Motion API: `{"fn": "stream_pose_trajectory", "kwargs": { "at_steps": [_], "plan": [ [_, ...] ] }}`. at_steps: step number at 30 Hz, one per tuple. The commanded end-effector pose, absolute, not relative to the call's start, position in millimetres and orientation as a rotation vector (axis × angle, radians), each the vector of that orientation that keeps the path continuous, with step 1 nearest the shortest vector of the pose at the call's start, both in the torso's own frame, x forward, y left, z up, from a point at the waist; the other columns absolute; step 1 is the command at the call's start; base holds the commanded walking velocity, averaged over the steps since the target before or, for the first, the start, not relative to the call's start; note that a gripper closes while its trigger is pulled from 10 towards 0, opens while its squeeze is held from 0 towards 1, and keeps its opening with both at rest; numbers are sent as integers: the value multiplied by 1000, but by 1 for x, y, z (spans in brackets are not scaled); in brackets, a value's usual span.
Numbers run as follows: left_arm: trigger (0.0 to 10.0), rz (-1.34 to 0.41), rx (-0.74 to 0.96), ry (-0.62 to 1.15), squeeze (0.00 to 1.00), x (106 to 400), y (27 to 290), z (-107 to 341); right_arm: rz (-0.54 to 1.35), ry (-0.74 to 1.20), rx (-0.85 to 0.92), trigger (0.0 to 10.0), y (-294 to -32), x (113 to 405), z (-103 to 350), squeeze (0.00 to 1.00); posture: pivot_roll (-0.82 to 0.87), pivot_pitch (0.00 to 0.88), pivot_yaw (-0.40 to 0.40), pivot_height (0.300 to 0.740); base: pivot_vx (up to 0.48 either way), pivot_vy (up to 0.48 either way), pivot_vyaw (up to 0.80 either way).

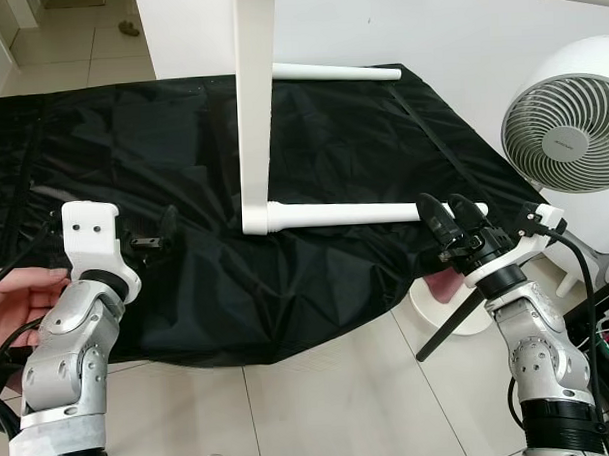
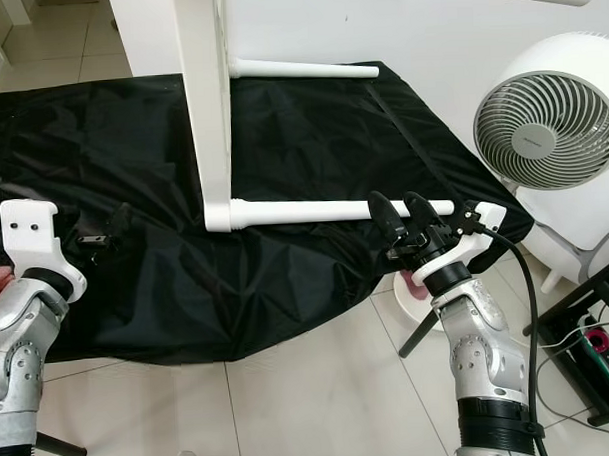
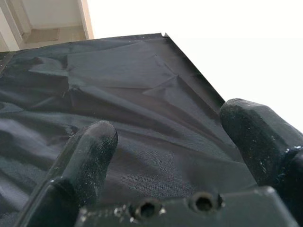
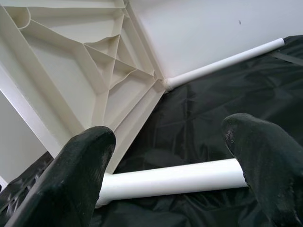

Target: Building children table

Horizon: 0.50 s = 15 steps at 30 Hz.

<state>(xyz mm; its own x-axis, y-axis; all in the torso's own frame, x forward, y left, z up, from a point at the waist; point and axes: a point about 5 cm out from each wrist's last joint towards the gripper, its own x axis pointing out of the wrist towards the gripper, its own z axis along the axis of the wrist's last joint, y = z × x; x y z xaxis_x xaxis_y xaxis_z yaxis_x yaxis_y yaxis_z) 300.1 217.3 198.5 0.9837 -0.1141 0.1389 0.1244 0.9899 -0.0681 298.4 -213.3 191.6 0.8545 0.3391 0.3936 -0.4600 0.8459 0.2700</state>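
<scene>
A table on pale floor tiles (image 1: pixel 320 398) carries a black sheet (image 1: pixel 182 152) spread wide under my rig. My right gripper (image 1: pixel 454 219) hovers with its fingers (image 4: pixel 265 163) spread wide, holding nothing, its tips just beside the free end of the nearer white table leg (image 1: pixel 344 214). That leg runs toward nine o'clock into a corner of the white children's table top (image 1: pixel 255 100), which stands on its edge on the sheet; the right wrist view shows its ribbed underside. A second leg (image 1: pixel 334 73) sticks out from the table top toward three o'clock. At two o'clock stands a white fan (image 1: pixel 566 129). My left gripper (image 1: pixel 153 240) hangs over the sheet at nine o'clock, fingers (image 3: pixel 87 156) apart and empty. A person's hand (image 1: pixel 17 298) rests beside my left wrist.
</scene>
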Motion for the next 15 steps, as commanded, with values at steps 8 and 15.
{"fn": "stream_pose_trajectory", "kwargs": {
  "at_steps": [8, 15],
  "plan": [
    [10000, -113, -79, -126, 0, 299, 218, 196, 421, -360, 356, 10000, -218, 298, 195, 0, 116, 104, -42, 740, 0, 0, 0],
    [10000, -113, -74, -128, 0, 299, 218, 197, 420, -363, 353, 10000, -219, 299, 195, 0, 117, 103, -42, 740, 0, 0, 0]
  ]
}}
